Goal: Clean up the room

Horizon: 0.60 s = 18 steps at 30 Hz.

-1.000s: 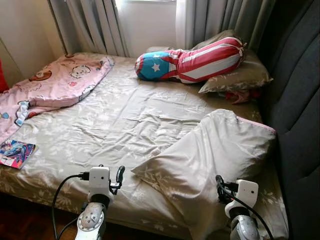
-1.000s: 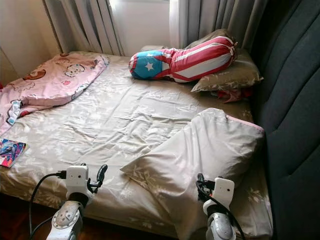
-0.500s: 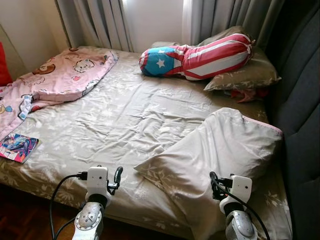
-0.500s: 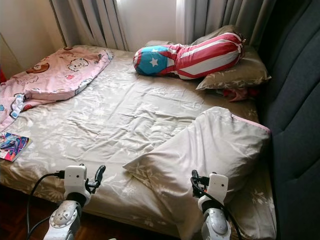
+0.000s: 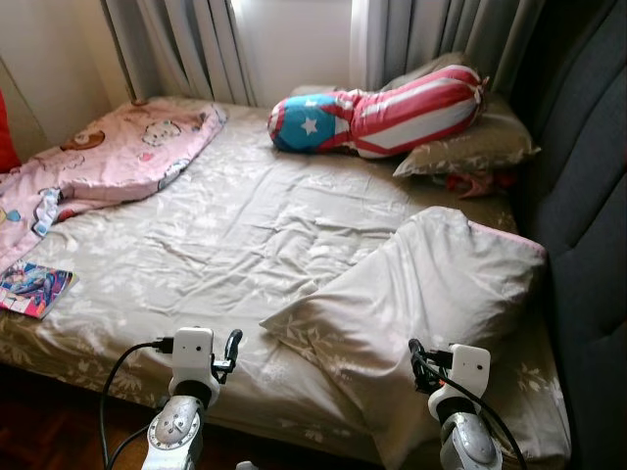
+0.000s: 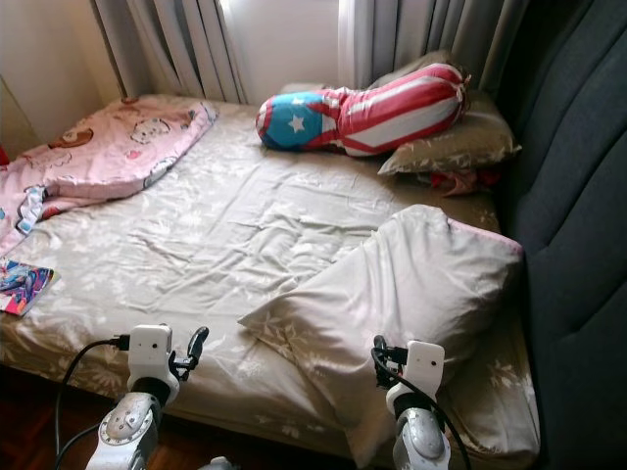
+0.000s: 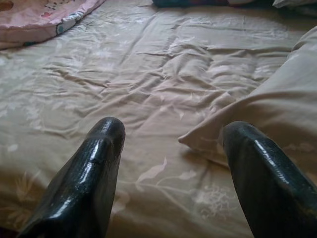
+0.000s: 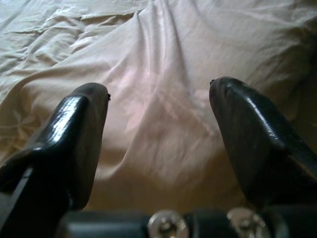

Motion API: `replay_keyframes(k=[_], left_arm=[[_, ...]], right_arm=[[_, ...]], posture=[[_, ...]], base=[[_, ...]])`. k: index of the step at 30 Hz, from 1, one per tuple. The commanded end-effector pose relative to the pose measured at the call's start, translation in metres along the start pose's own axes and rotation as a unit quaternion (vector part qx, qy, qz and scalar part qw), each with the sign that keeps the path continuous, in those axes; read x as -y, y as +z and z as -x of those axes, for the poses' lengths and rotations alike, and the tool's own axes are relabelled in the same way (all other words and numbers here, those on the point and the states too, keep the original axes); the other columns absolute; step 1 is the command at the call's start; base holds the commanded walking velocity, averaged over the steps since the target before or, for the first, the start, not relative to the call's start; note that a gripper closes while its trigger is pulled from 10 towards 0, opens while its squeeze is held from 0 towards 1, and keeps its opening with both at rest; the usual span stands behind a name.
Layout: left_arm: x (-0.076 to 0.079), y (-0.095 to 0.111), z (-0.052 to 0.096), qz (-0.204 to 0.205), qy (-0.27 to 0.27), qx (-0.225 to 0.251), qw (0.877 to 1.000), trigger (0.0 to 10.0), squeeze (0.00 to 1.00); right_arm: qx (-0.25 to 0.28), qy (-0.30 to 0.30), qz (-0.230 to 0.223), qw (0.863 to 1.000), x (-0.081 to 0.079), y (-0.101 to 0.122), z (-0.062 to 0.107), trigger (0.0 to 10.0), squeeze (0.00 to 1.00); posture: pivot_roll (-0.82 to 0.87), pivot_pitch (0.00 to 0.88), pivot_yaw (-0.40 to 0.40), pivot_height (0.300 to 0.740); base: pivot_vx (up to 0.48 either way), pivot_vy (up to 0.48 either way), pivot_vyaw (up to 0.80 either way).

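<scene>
The room is far from tidy, and by the look of things the work has barely begun. The bed (image 5: 225, 235) serves as the landmark: its beige sheet is rumpled across the middle, and a large pale pillow (image 5: 431, 284) lies askew by the near edge of the bed on the headboard side, one corner pointing toward the centre of the mattress. At the far end of the bed, a striped bolster with a blue starred end (image 5: 377, 110) rests on a beige pillow (image 5: 480, 147), with something red tucked under that pillow. A pink blanket (image 5: 108, 157) is bunched along the bed's far left corner, and a colourful booklet (image 5: 34, 287) lies near its left edge. The left claw (image 7: 171, 168) hangs released over the near edge of the bed, its fingers spread wide, just short of the pale pillow's corner. The right claw (image 8: 158, 144) is likewise released and empty, spread directly above the pale pillow's cloth. Judging from this, straightening that pillow is the step at hand; the blanket, booklet and sheet all remain.
</scene>
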State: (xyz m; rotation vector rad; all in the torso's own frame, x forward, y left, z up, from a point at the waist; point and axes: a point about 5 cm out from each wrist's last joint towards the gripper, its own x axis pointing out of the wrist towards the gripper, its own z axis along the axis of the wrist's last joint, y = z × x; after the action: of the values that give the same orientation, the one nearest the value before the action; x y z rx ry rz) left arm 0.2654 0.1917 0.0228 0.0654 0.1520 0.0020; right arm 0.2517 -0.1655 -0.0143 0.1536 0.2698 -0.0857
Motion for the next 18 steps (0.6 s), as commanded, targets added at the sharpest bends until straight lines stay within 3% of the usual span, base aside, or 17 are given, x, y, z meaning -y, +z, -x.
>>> replay_keyframes(k=[1, 18], left_arm=[[-0.008, 0.0003, -0.0023, 0.011, 0.013, -0.001, 1.0, 10.0, 0.0], [-0.0103, 0.0014, -0.0073, 0.016, 0.015, 0.003, 1.0, 10.0, 0.0]], right_arm=[[0.001, 0.006, 0.0, 1.0, -0.0039, 0.0012, -0.0014, 10.0, 0.0], [0.0, 0.028, -0.003, 1.0, -0.0111, 0.003, -0.0042, 10.0, 0.0]], posture=[[-0.02, 0.0, 0.006, 0.65], [-0.02, 0.0, 0.004, 0.65]], base=[[0.0, 0.0, 0.0], [0.0, 0.0, 0.0]])
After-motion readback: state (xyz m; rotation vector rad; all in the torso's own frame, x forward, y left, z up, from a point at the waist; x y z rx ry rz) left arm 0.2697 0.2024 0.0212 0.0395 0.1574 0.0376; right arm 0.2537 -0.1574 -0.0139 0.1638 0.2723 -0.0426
